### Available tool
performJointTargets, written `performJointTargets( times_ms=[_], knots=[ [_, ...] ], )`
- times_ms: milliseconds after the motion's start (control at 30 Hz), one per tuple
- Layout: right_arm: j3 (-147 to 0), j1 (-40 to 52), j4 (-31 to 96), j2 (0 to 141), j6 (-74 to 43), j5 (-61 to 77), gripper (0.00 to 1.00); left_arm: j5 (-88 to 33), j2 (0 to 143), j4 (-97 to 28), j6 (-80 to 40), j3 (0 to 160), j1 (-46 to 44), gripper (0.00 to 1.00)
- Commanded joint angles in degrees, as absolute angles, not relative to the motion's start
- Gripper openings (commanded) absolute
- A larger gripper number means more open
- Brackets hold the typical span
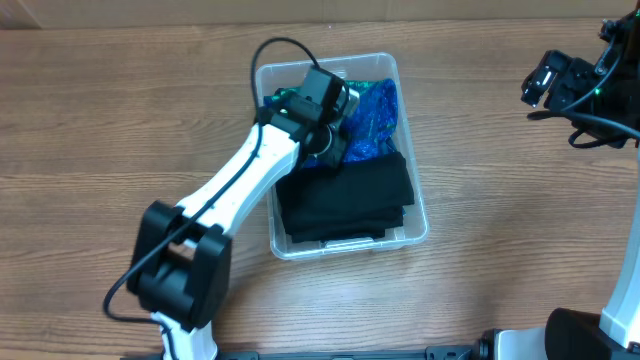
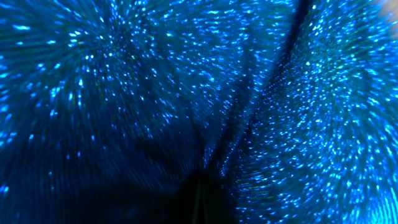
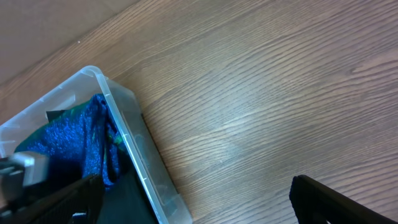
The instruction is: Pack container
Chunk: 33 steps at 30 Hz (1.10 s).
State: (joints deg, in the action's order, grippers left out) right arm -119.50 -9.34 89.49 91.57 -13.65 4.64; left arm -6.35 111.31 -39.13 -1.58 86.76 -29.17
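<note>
In the middle, the left gripper (image 1: 331,128) pinches the blue cloth (image 1: 376,112) in the container (image 1: 421,226), while the right gripper (image 1: 545,80), upper right, is spread wide.

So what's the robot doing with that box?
It is packing cloths into the container. The left gripper is down inside it, shut on a sparkly blue cloth at the far end. A folded black cloth lies in the near end. The right gripper hangs open off to the side over the table, holding nothing.
</note>
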Motion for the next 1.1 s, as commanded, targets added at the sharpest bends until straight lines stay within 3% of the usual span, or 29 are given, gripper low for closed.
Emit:
performJointTargets(
  times_ms=[0,300,567,867,1067],
  knots=[
    [-119.94,-9.39,89.1,90.67,-13.45,4.62,1.0,-7.01,115.44,-40.77,-4.12,87.26,-29.26,0.04],
    [-119.94,-9.39,88.79,90.67,-13.3,4.6,1.0,-1.65,107.28,-40.51,-0.27,92.77,-29.26,0.08],
    [-119.94,-8.29,86.3,90.67,-9.98,4.56,1.0,11.14,93.6,-42.87,0.16,98.45,-27.11,0.99],
    [-119.94,-3.22,77.36,94.91,-5.19,0.69,1.0,5.08,87.09,-47.59,-12.78,98.45,-13.72,1.0],
    [-119.94,-3.03,78.11,100.97,-4.6,0.78,1.0,0.08,87.24,-53.82,-14.7,98.43,-5.61,1.0]
  ],
)
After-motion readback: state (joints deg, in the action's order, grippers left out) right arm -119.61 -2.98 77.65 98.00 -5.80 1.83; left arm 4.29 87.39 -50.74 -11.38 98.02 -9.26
